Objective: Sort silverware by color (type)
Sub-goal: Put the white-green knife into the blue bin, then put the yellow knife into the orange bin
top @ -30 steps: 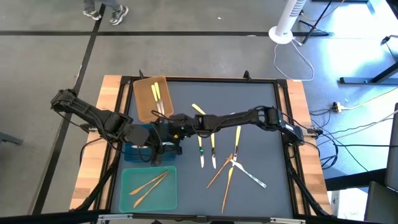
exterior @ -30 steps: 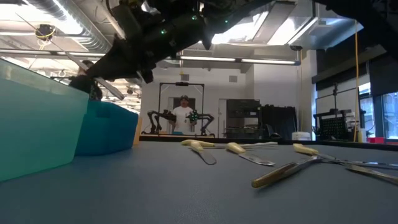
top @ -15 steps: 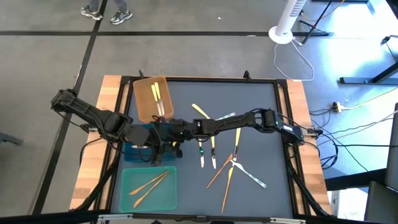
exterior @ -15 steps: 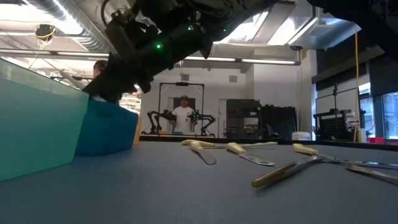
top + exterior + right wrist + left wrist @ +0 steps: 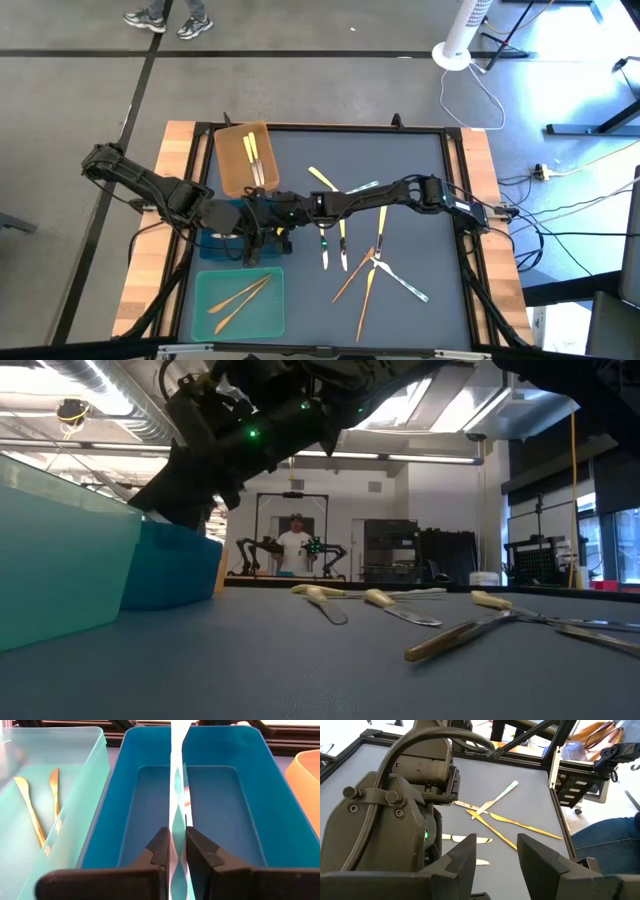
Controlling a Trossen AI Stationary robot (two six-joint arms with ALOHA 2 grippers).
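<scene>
No legible text, label, brand, number or sign appeared in any view.

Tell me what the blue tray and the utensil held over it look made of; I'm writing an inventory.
The blue tray looks like moulded plastic: uniform colour, rounded corners, soft sheen. The utensil between the right end effector fingers looks like polished metal, pale silver and reflective, though plated plastic can't be excluded.
</scene>
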